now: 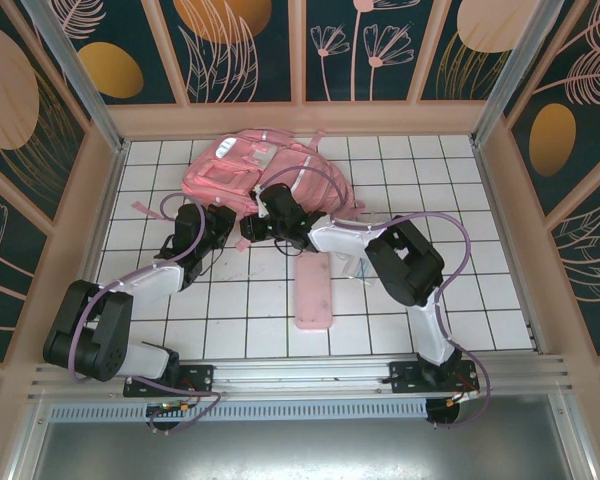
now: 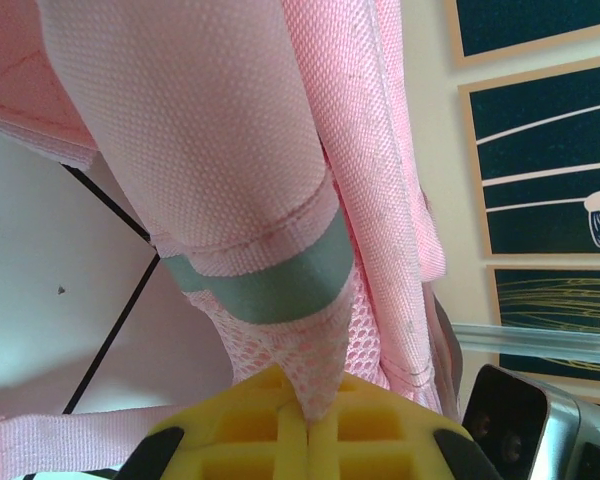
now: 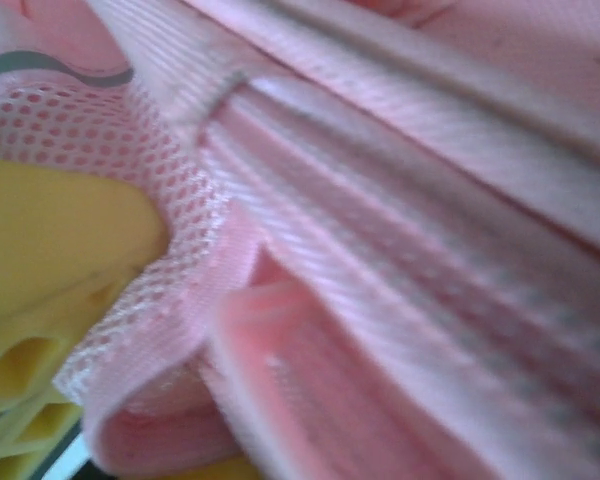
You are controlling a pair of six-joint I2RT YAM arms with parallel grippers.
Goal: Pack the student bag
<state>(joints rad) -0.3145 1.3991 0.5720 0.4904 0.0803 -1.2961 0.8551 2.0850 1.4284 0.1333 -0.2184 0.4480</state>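
Pinching the student bag mesh between closed left jaws

We see the bag as matt pink woven cloth with a fine, pebbly weave and ribbed webbing along its seams. A smooth grey-green band crosses it, and below that hangs coarse, open pink mesh. The pads of the left end effector look like matt yellow moulded plastic with a hollow lattice. The bench is smooth and white with thin dark grid lines. Along its near edge runs a rail of pale brushed metal.
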